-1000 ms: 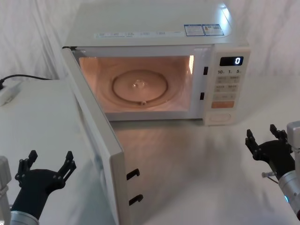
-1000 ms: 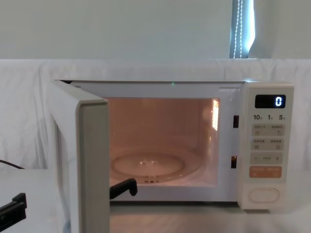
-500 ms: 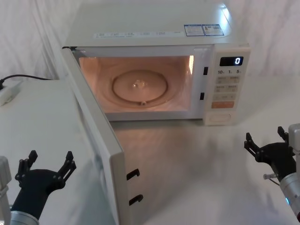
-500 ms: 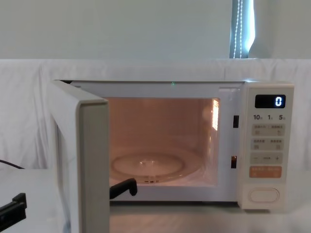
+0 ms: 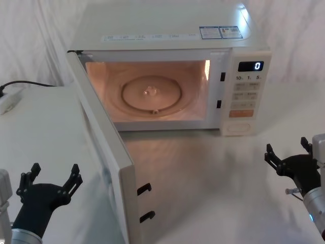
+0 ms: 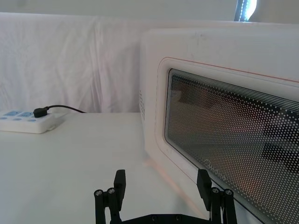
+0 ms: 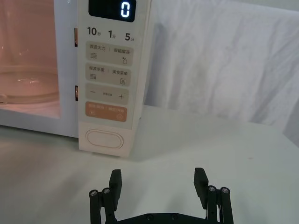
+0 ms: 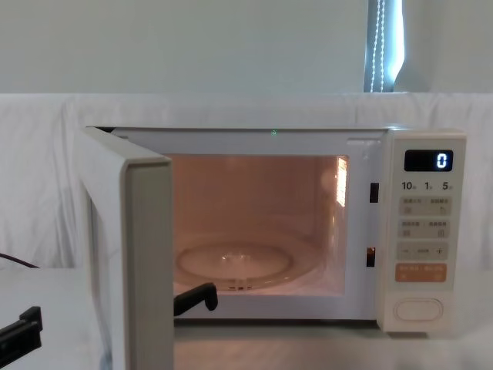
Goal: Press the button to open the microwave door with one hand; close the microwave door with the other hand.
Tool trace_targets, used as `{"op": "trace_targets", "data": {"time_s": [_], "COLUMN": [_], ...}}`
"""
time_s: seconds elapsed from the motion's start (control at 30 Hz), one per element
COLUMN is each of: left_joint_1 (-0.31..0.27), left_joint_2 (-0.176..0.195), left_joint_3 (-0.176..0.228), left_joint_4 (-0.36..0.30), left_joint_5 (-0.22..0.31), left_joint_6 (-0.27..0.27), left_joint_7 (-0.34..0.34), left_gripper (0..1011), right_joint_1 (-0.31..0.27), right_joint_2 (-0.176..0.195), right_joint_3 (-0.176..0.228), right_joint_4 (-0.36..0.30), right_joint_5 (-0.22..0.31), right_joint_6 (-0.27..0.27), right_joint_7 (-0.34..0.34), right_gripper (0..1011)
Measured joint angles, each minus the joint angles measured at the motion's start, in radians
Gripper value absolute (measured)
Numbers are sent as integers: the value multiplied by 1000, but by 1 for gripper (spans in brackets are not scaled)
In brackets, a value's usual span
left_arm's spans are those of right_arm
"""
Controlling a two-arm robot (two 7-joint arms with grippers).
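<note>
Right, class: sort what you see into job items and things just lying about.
Job:
the button
the microwave door, swung open
right gripper, open, low right
left gripper, open, outside the door

Lying about:
power strip
its black plug

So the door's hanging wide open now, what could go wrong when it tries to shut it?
The left gripper sits open, beside the microwave door's outer face. Pushing near the hinge could shove the whole microwave rather than swing the door. A weak push might leave the latch hooks unseated. The power strip lies on that side, so a wide swing might snag it.
</note>
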Motion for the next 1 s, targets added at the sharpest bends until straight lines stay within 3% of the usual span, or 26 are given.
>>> {"op": "trace_targets", "data": {"time_s": [1.0], "left_joint_1": [0], "left_joint_2": [0], "left_joint_3": [0], "left_joint_4": [0], "left_joint_5": [0], "left_joint_6": [0], "left_joint_7": [0], "left_gripper": [1001], "right_joint_1": [1], "right_joint_2": [0], "right_joint_3": [-1], "right_joint_4": [-1], "right_joint_5": [0], "right_joint_6": [0], "right_joint_7": [1], "right_gripper": [1002]}}
